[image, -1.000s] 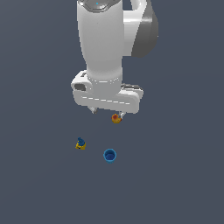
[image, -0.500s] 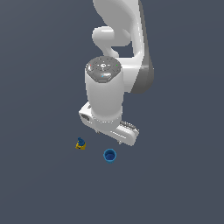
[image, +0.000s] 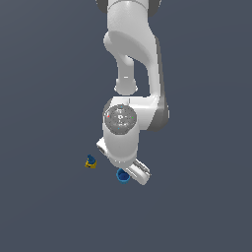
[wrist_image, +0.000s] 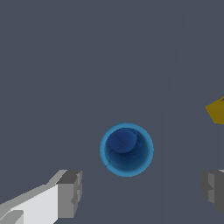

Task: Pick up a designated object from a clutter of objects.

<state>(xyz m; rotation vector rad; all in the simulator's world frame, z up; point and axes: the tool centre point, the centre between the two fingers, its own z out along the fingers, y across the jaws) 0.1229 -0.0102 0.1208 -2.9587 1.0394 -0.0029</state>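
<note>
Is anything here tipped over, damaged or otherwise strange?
Nothing stands out. The blue cup stands upright and whole, mouth up, between the open pincer fingers. The blue-and-yellow piece lies apart from it.

Arm: large white robot arm (image: 130, 54), smooth, plastic-looking shell with a soft sheen.
Fingers: blocky grey gripper fingers (wrist_image: 70, 194), matt, flat-faced.
Cup: small round bright blue cup (wrist_image: 127, 149), smooth, plastic-looking, slightly glossy inside.
Piece: small blue-and-yellow piece (image: 90, 161), matt, plain colours.
Floor: dark grey-blue floor (image: 44, 88), uniform, matt, untextured.
</note>
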